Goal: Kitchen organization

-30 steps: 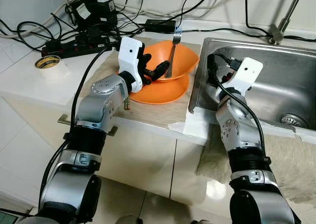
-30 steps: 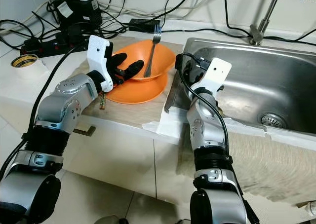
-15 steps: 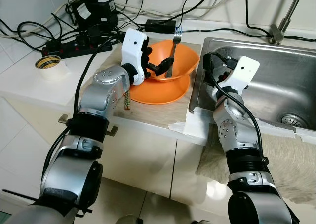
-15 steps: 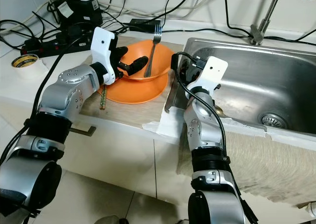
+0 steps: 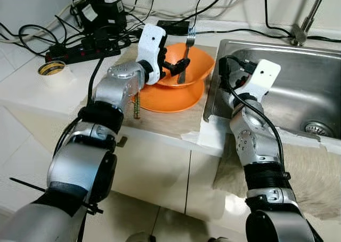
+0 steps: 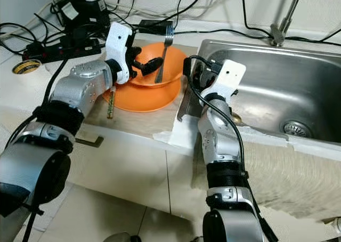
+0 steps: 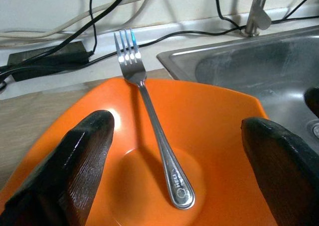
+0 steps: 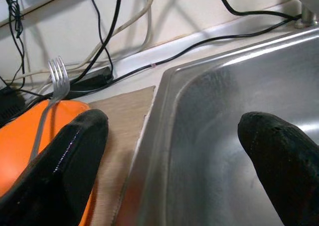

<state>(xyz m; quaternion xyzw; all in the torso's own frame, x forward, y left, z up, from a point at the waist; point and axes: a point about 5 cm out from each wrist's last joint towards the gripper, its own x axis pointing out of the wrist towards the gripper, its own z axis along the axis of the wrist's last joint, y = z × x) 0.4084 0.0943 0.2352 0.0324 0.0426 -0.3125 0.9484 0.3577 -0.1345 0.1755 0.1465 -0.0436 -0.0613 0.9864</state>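
Fork dead ahead of left gripper, handle end nearest.
Left gripper hovered spread wide over orange bowl; fork lay inside, tines on far rim. Right gripper open over sink, farther away.

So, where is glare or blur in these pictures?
Left wrist view: bright glare on the fork tines, and both pincer fingers look soft, out of focus. Right wrist view: a bright streak along the sink rim, fingers blurred too. Left eye view: sharp, with an even light on the orange bowl.
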